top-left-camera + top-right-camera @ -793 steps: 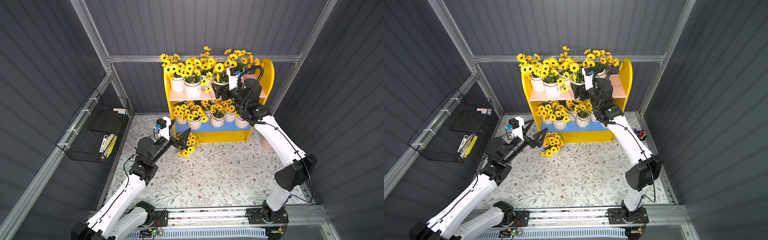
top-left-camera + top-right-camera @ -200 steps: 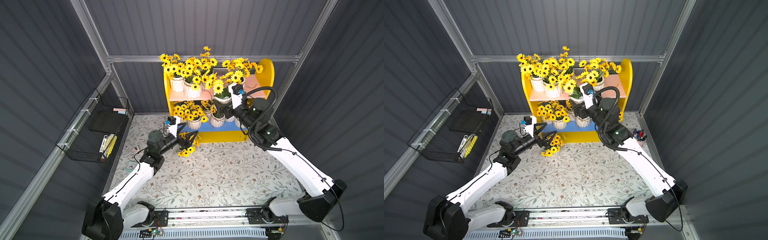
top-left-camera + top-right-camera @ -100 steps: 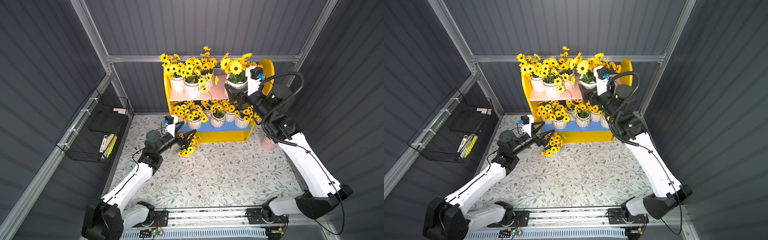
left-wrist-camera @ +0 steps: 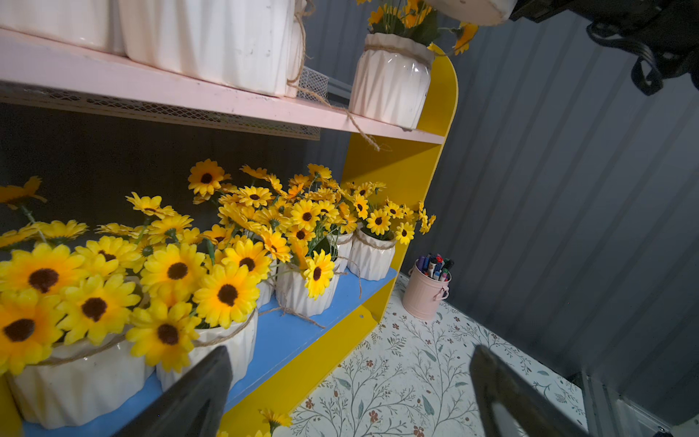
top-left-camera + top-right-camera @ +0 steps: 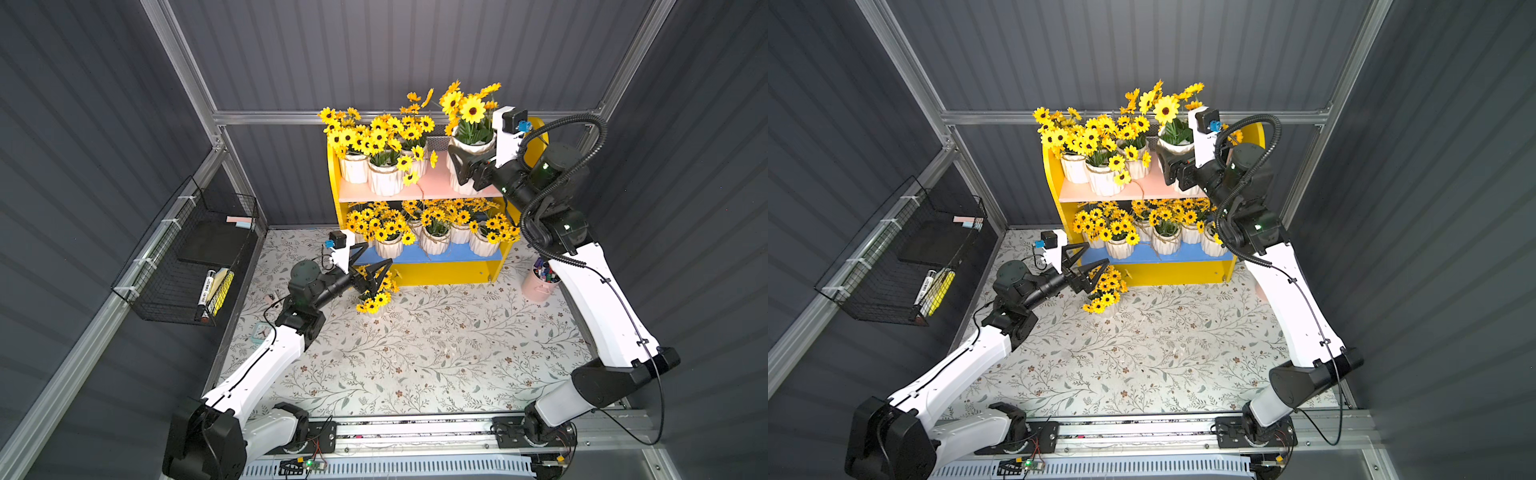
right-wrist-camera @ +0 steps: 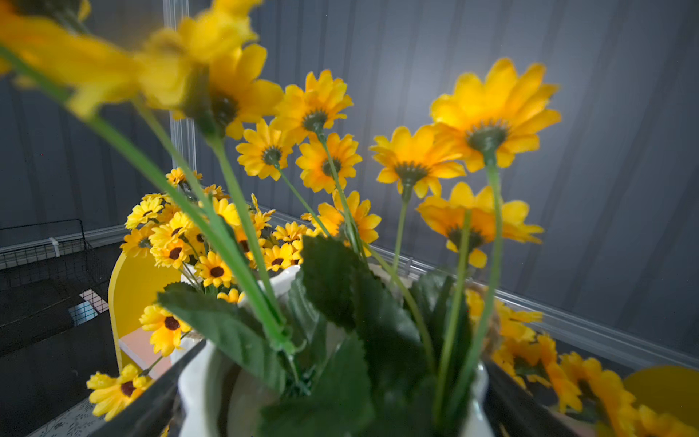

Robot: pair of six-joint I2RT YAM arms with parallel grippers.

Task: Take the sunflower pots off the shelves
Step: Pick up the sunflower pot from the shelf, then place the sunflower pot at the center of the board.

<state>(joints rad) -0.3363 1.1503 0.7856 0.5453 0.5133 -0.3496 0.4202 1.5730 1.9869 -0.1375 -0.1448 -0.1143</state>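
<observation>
The shelves (image 5: 432, 189) (image 5: 1142, 191) have yellow sides, a pink upper board and a blue lower board (image 4: 287, 333). My right gripper (image 5: 461, 166) (image 5: 1169, 166) (image 6: 333, 397) is shut on a white ribbed sunflower pot (image 5: 471, 143) (image 5: 1177, 143) (image 6: 204, 378), held above the pink board's right end. Other sunflower pots (image 5: 384, 178) (image 4: 389, 75) stand on the pink board, and several stand on the blue one (image 5: 434, 241). A further pot (image 5: 372, 297) (image 5: 1104, 291) sits on the floor before the shelves. My left gripper (image 5: 376, 254) (image 5: 1097, 254) (image 4: 350, 363) hangs open just above it, with nothing between its fingers.
A black wire basket (image 5: 183, 257) with markers hangs on the left wall. A pink cup of pens (image 5: 540, 282) (image 4: 425, 291) stands on the floor by the shelves' right side. White mesh (image 4: 314, 79) shows behind the upper board. Corrugated walls close in the floral mat (image 5: 415, 353).
My right gripper has carried its sunflower pot up and to the right, from in front of the shelves' middle to above the upper board's right end. The left gripper stays open and edged towards the shelves.
</observation>
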